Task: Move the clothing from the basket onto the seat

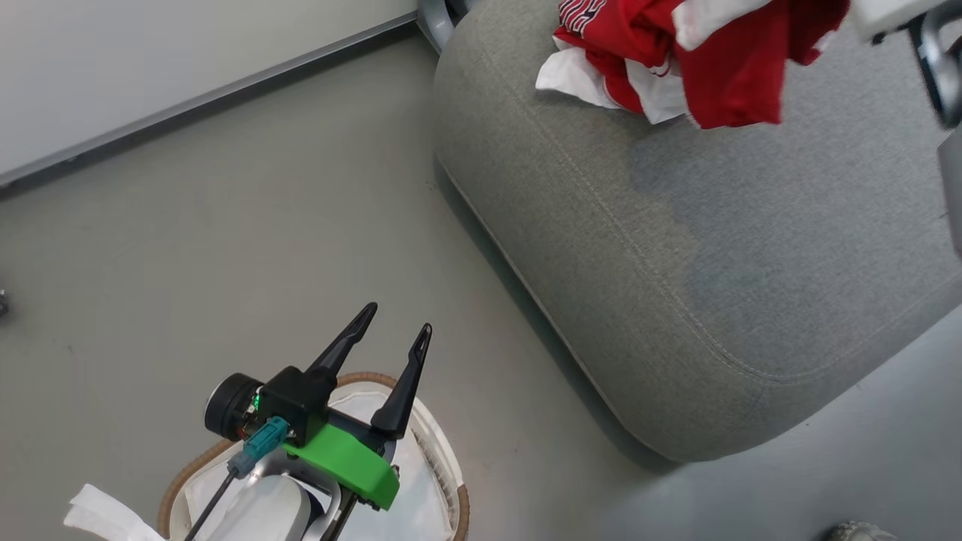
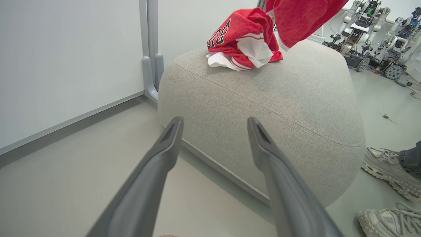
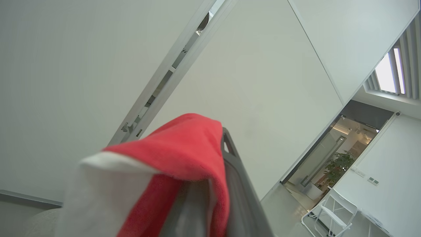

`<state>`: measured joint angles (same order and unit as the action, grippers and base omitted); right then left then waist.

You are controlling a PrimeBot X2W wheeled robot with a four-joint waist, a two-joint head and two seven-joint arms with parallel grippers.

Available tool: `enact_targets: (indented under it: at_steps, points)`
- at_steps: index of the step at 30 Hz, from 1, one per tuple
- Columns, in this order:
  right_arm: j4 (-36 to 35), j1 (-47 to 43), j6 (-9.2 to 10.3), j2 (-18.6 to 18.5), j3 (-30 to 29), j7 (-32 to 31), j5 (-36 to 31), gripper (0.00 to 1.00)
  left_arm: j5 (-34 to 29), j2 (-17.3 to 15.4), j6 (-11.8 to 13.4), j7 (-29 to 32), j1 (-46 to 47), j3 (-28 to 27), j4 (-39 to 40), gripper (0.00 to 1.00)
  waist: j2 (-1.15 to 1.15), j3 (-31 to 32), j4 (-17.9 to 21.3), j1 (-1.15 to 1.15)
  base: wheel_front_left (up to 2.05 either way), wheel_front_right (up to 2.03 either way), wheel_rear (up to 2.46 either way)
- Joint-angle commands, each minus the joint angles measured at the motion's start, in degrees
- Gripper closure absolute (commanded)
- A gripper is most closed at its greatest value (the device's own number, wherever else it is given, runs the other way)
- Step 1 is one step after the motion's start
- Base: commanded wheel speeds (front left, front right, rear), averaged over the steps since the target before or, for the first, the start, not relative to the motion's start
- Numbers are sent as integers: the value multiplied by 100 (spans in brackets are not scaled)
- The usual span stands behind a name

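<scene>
Left gripper [image 1: 398, 317]: fingers apart, empty, poised over the basket [image 1: 460, 505]. The part of the basket in view shows white liner [image 1: 361, 397] and no red; the rest is hidden under the arm. 1 red jersey [image 1: 601, 37] lies crumpled on the seat [image 1: 714, 263], at its far end. Right gripper [image 3: 217, 141] looks clamped on a 2nd jersey [image 1: 740, 75], which hangs above the seat, not yet released. Judgement: nearly done. The drop remains, then a basket check.

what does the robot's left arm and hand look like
The left hand has two long, tapering black fingers on a black body, a bright green bracket, a teal plug with a thin black cable, a small green light, and a smooth pale forearm.
</scene>
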<state>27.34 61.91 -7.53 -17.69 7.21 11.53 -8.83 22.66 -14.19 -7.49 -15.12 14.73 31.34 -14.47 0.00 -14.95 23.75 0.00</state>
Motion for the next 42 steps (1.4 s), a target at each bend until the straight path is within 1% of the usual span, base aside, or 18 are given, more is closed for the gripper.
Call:
enact_targets:
  at_steps: [1, 6, 10, 15, 19, 20, 21, 22, 23, 28, 31, 34, 38, 40, 42]
  points:
    - [65, 195, 8, -32, -180, -120, -123, 100, 53, -100, 0, -2, 144, 16, 43, 0, 0, -476, -443, 0, 0, 0, 0]
    - [252, 584, 8, -252, -1113, -645, -828, 100, 136, -286, 0, -2, 389, 153, 151, 0, 0, -894, -893, 0, 0, 0, 0]
    - [226, 380, 8, -306, -2031, -992, -1439, 100, 222, -407, 0, -2, 547, 197, 205, 0, 0, -1165, -1245, 0, 0, 0, 0]
    - [174, -55, 8, -60, -3048, -1165, -1897, 100, 324, -517, 0, -3, 644, 141, 207, 0, 0, -1406, -1556, 0, 0, 0, 0]
    - [294, -433, 8, 280, -3539, -1074, -2094, 100, 378, -554, 0, -3, 657, 87, 181, 0, 0, -1499, -1664, 0, 0, 0, 0]
    - [334, -489, 9, 334, -3620, -1019, -2116, 86, 385, -554, 0, -3, 657, 82, 168, 0, 0, -1504, -1676, 0, 0, 0, 0]
    - [424, -586, 9, 400, -3695, -969, -2162, 51, 379, -545, 0, -3, 659, 81, 150, 0, 0, -1492, -1684, 0, 0, 0, 0]
    - [492, -661, 9, 477, -3763, -917, -2158, 10, 380, -533, 0, -3, 661, 80, 129, 0, 0, -1472, -1687, 0, 0, 0, 0]
    - [559, -753, 8, 553, -3801, -830, -2192, 0, 391, -509, 0, -3, 651, 71, 91, 0, 0, -1430, -1683, 0, 0, 0, 0]
    - [894, -1208, 9, 795, -3977, -314, -2258, 0, 406, -390, 0, -3, 517, -22, -35, 0, 0, -1138, -1613, 0, 0, 0, 0]
    - [1068, -1521, 8, 936, -4009, -4, -2293, 0, 402, -327, 0, -2, 382, -111, -147, 0, 0, -875, -1561, 0, 0, 0, 0]
    - [1217, -1858, 8, 1055, -3977, 210, -2190, 0, 363, -232, 0, -3, 268, -208, -255, 0, 0, -614, -1533, 0, 0, 0, 0]
    - [1342, -2372, 8, 1138, -3858, 348, -1983, 0, 288, -116, 0, -2, 8, -390, -459, 0, 0, -214, -1513, 0, 0, 0, 0]
    - [1388, -2637, 8, 1142, -3729, 363, -1868, 0, 288, -41, 0, -2, -127, -509, -579, 0, 0, -2, -1512, 0, 0, 0, 0]
    - [1276, -2901, 8, 1145, -3528, 370, -1667, 0, 258, 36, 0, -3, -281, -638, -685, 0, 0, 201, -1518, 0, 0, 0, 0]
